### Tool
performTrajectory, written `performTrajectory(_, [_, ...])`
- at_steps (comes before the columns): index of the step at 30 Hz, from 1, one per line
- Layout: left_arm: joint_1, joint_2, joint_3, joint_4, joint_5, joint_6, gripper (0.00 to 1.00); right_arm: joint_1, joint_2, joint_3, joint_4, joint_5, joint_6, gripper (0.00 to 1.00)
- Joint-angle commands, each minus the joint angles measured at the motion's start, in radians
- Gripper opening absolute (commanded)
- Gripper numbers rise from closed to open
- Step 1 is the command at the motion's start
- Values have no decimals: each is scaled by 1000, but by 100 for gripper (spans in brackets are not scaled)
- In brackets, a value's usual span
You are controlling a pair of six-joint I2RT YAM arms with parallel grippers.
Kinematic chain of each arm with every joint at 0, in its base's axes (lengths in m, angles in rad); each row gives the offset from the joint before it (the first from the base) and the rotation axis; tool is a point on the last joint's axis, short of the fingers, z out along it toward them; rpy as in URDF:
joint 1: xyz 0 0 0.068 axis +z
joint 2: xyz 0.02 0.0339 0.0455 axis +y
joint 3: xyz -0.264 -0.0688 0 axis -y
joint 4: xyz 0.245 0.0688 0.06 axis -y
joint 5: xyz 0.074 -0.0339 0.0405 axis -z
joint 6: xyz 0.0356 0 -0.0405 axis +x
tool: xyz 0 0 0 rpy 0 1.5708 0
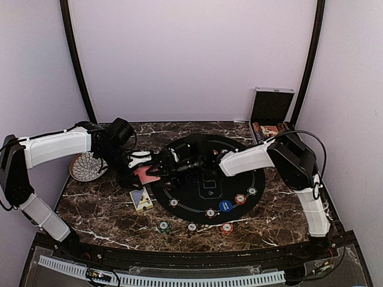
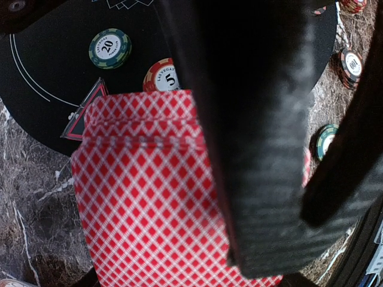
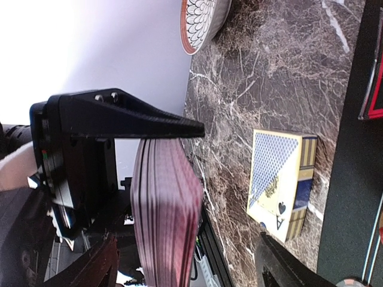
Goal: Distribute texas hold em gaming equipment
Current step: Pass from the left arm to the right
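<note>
A dark marble counter [image 1: 96,209] carries a round black mat [image 1: 203,185] at its middle. Both arms reach to the mat's left edge from opposite sides.

The left gripper [image 1: 141,167] is clamped on a thick deck of red-backed cards [image 2: 143,191], held on edge above the mat's left rim. The right gripper [image 1: 163,168] faces it from over the mat, and in its wrist view its jaws stand wide apart, with the deck between them and untouched.

A silver case [image 1: 272,106] stands open beyond the mat's far right. A patterned plate [image 1: 84,167] sits well left of the mat. A blue card box [image 1: 141,199] lies flat just off the mat's near-left edge.

Several chips curve along the mat's near edge, a blue chip [image 1: 225,206] among them. A green chip [image 1: 164,226] and an orange chip [image 1: 226,228] lie on the marble just beyond that edge.
</note>
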Motion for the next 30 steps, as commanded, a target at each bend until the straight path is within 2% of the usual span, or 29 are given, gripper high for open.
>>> performTrajectory(1, [-8, 1, 41, -24, 22, -9, 0, -7, 45, 54, 97, -29, 55, 77])
performTrajectory(5, [-9, 6, 49, -17, 19, -12, 0, -6, 73, 68, 170, -38, 112, 69])
performTrajectory(13, [-15, 24, 70, -23, 28, -17, 0, -7, 103, 61, 306, -47, 207, 44])
performTrajectory(19, [-18, 41, 81, -21, 17, -17, 0, -9, 106, 49, 358, -53, 242, 20])
performTrajectory(20, [-18, 42, 86, -20, 13, -18, 3, -9, 102, 46, 359, -53, 241, 17])
performTrajectory(21, [-19, 44, 90, -20, 6, -20, 7, -9, 99, 40, 360, -55, 241, 13])
performTrajectory(23, [-18, 40, 96, -17, -2, -24, 35, -13, 89, 27, 362, -53, 236, 7])
performTrajectory(24, [-19, 36, 97, -10, -3, -24, 72, -16, 84, 20, 362, -53, 236, 5])
performTrajectory(26, [-18, 20, 97, 1, -4, -23, 95, -19, 73, 5, 363, -52, 233, 3])
performTrajectory(30, [-19, -34, 100, 36, -20, -35, 99, -24, 55, -16, 371, -52, 232, 0])
